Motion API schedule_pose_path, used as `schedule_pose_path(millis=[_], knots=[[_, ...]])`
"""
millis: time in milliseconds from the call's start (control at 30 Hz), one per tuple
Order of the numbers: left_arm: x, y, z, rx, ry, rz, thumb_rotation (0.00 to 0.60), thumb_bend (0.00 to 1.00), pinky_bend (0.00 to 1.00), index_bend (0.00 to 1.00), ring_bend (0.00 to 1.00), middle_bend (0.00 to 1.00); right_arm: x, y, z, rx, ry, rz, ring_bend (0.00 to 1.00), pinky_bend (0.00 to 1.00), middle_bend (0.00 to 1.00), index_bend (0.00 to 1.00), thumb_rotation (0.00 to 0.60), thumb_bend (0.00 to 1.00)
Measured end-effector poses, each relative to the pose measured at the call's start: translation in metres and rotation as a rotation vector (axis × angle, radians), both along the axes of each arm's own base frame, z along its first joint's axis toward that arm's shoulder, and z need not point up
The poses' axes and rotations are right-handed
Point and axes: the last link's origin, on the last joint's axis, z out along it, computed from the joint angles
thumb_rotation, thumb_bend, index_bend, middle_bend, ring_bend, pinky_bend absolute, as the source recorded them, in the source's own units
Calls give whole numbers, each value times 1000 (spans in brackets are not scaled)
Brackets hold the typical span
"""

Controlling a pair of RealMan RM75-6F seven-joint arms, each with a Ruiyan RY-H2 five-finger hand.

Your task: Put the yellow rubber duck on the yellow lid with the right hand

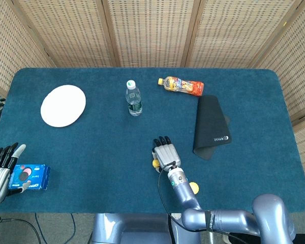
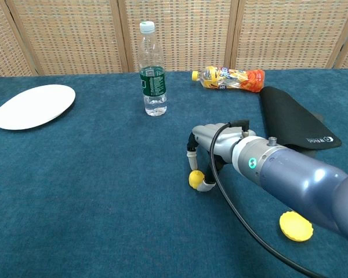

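While its fingers curl down, the right robot hand [image 2: 204,152] pinches the small yellow rubber duck [image 2: 195,179] against the blue desk [image 2: 93,191].

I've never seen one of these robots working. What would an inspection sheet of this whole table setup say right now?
Surface: table covered in dark blue cloth.
Job's things: yellow rubber duck on the cloth, between the right hand's fingers; yellow lid lies apart, nearer the robot.
Clutter: white plate; upright water bottle; orange drink bottle on its side; black mat; blue packet.
Hands: right hand curled around the duck; left hand beside the packet, fingers apart.
Cables: black cable loops along the right arm.
Surroundings: woven screen panels.
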Motion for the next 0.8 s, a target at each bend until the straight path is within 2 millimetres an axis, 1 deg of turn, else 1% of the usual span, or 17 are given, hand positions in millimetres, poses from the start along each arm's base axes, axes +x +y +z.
schedule_pose_path(millis=[133,267,467,600,633,800], knots=[[0,0,0,-2,1,-1,600,107,0,0,0,0,3,2,1,-1,-3,8,0,1,126,555,600,188],[0,-1,-1,-4,3,-1,600,107,0,0,0,0,11,2,8,-15,-16,26,0,2,126,558,600,189],[1,-1,-1,-3,3,-7,600,105,0,0,0,0,18,2,30,-50,-24,48,0,2,126,564,600,190],[2,-2,0,0,3,-11,600,106,0,0,0,0,14,1,46,-75,-19,44,0,2,126,564,600,189],[3,-2,0,2,3,-13,600,105,0,0,0,0,11,1,52,-83,-17,41,0,2,125,565,600,188],[5,-3,0,2,5,-21,600,105,0,0,0,0,0,6,70,-105,-10,28,0,2,126,568,600,188]])
